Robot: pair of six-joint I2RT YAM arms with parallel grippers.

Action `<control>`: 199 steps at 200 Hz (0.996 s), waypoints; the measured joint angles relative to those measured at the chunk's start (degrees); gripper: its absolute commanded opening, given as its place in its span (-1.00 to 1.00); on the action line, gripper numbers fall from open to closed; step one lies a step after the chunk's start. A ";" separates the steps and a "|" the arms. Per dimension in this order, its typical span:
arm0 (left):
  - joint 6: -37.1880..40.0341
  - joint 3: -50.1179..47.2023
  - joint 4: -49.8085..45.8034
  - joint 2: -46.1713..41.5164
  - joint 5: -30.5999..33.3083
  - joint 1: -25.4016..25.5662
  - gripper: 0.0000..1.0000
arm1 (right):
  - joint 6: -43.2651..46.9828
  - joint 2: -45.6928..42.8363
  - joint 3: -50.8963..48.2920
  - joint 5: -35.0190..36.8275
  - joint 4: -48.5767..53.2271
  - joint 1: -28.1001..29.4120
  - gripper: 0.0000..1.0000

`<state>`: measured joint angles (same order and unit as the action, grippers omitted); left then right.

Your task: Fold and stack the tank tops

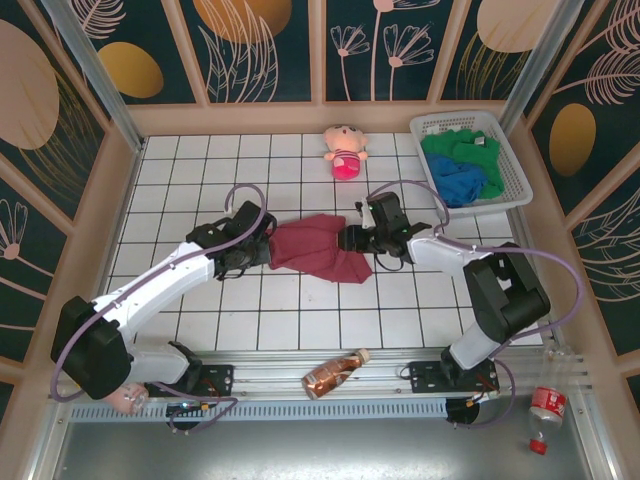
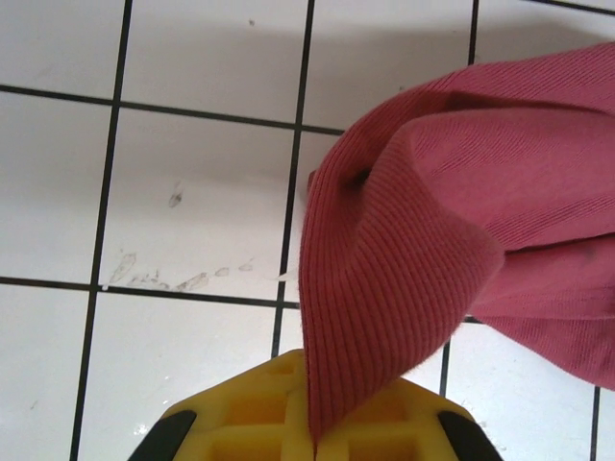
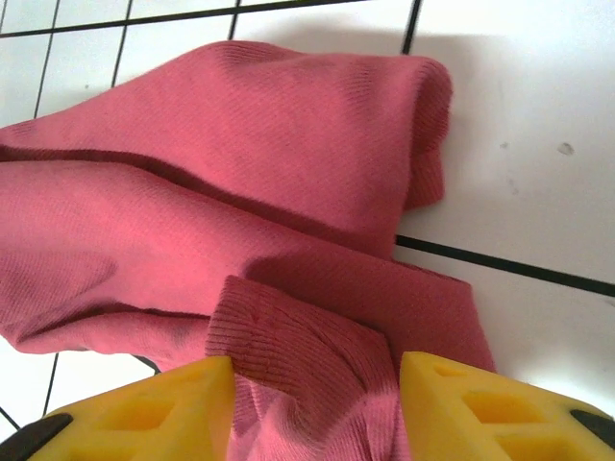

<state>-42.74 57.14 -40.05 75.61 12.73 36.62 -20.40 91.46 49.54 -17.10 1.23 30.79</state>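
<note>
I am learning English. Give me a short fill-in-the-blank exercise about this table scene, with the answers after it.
1. The left gripper is shut on the ____ tank top.
2. The blue tank top and the green tank top lie together in the white ____.
3. A ____ plush doll lies on the far side of the table.

Missing words: maroon; basket; pink.

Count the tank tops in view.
3: maroon tank top on the table; green tank top and blue tank top in the basket, which may hide more.
</note>
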 measured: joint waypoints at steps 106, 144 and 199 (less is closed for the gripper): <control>1.46 1.25 -0.04 1.53 -0.04 -0.63 -1.00 | 6.95 0.83 0.74 0.35 -2.60 1.62 -0.78; 2.84 5.46 -0.94 2.80 1.05 -0.68 -1.00 | 9.11 0.98 2.40 1.49 -2.29 0.70 -1.00; 7.72 25.18 -7.80 5.97 6.71 -1.49 -1.00 | 13.14 -7.02 6.64 4.59 0.44 -5.90 -1.00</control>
<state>-35.03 82.32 -47.86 81.58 19.44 35.14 -7.27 84.44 56.18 -12.51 1.67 24.88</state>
